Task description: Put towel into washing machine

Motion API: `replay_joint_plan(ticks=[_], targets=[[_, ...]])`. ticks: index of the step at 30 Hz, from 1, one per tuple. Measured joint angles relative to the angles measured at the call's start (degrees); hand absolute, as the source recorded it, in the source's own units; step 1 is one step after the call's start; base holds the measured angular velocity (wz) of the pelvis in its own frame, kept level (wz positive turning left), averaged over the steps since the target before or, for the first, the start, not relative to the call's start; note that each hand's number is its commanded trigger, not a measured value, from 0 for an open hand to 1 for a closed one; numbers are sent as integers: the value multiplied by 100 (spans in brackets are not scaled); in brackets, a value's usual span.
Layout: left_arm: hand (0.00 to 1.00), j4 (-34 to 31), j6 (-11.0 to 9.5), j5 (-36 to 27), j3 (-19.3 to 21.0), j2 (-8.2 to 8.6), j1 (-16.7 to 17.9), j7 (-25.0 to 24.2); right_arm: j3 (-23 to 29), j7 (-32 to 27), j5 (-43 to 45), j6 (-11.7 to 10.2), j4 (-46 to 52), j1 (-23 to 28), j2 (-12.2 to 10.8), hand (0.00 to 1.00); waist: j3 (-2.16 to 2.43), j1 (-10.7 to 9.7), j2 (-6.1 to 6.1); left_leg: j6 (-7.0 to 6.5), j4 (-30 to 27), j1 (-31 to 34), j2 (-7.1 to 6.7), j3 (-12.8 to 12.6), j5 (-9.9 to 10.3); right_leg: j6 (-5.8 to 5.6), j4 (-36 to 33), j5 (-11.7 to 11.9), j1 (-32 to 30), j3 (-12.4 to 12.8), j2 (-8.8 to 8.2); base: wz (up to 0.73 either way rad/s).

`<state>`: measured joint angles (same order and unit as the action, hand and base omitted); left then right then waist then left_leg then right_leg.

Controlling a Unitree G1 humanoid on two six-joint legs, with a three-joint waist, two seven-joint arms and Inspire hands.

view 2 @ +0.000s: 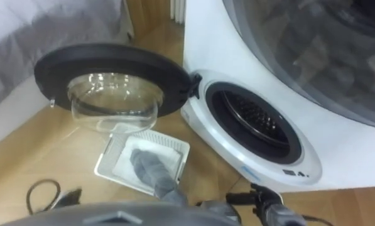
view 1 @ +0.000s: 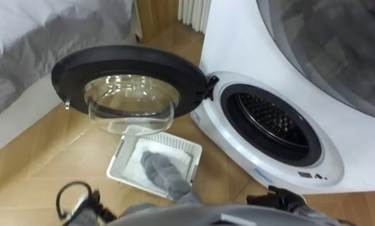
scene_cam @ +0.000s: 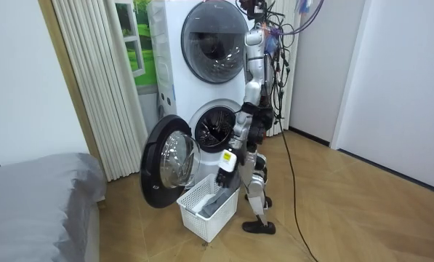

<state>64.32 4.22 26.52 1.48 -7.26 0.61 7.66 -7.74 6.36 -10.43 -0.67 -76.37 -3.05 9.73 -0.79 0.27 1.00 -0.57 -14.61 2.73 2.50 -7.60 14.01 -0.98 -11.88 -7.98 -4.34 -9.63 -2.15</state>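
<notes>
Head stereo eyes look steeply down from close on the white front-loading washing machine [view 1: 231, 50], its open black-rimmed round glass door [view 1: 129, 85] and the white slatted plastic basket [view 1: 121, 158]. Room view stands farther off, facing the machine front. It shares all three, plus the whole robot.

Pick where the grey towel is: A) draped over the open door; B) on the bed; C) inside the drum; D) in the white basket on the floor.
D: the towel lies in the basket, on the floor below the open door, outside the washer.
</notes>
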Motion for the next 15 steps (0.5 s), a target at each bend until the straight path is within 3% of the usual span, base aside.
replay_joint_plan(ticks=[2,4,6,9,10,12,15], targets=[[0,111,-331,10,-74,39,-315,165,-9,4,124,-97,-173,-284,-90,0,-69,-9,-51,-2,-133,266,-1,-38,-1,0,-157,0,-309,0,-26,-13],[0,237,-486,47,-205,119,-673,266,-17,-20,203,-134,-184,-443,-149,0,-108,-30,-77,-4,-258,538,-4,-67,-2,1,-337,-1,-634,1,-53,-13],[0,331,-619,21,-436,168,-891,298,-145,-63,203,-153,-185,-587,-189,0,-114,-17,-84,-5,-399,810,-7,-106,-2,25,-549,-18,-965,2,-82,-18],[0,545,-861,58,-880,210,-1268,308,-239,-224,468,-252,-230,-933,-233,0,-173,-124,-90,-6,-703,1288,0,-119,-1,43,-911,-28,-1500,11,-141,-9],[0,570,-871,59,-928,212,-1329,306,-238,-253,490,-254,-229,-961,-237,0,-198,-160,-96,-6,-743,1358,-3,-119,0,44,-937,-29,-1566,13,-150,0],[0,695,-921,52,-1091,197,-1674,313,-276,-332,506,-272,-167,-1192,-248,0,-304,-195,-111,-23,-996,1781,0,-126,10,95,-1085,-20,-1952,15,-176,-5],[0,764,-966,47,-1236,188,-1967,358,-430,-402,525,-305,-125,-1399,-254,0,-343,-212,-131,-76,-1231,2277,13,-127,40,148,-1339,12,-2470,29,-200,-5]])
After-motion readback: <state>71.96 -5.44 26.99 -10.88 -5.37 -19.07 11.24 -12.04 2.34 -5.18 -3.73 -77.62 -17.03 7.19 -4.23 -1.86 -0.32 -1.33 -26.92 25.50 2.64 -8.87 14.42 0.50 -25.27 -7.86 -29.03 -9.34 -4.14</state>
